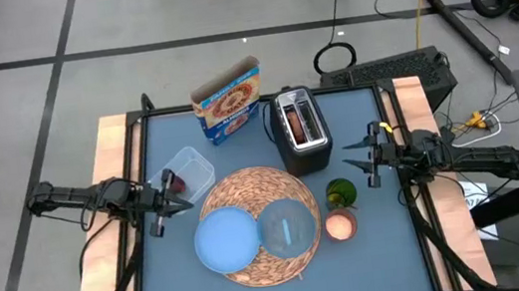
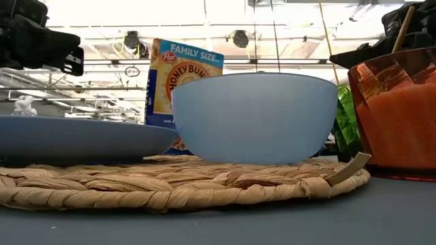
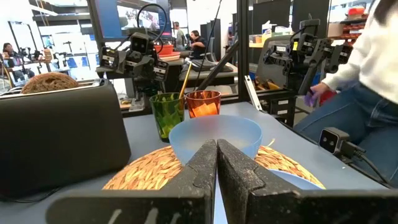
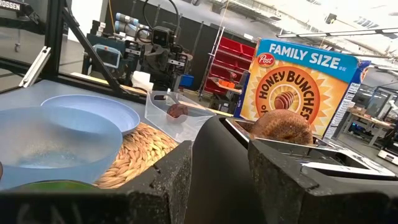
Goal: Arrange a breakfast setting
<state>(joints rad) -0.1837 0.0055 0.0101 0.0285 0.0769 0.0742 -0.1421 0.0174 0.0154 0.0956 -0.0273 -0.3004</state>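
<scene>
High view: plate [image 1: 225, 241] and empty bowl [image 1: 286, 227] sit on the mat [image 1: 246, 192] near the tabletop's front edge, cup [image 1: 340, 224] just beside. Farther back, fruit [image 1: 176, 182] waits in the tub [image 1: 190, 173], bagel [image 4: 281, 126] in the toaster [image 1: 300, 131]. My left gripper [image 1: 160, 211] is pressed together, my right gripper [image 1: 369, 159] apart, both empty.

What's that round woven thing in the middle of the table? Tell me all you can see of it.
It is a round woven straw mat, tan, made of thick braided strands coiled flat, with a loose strand end sticking out at its edge. It lies flat on the blue table in front of the black-and-silver toaster. A light-blue plate and a light-blue bowl rest on it side by side.
</scene>
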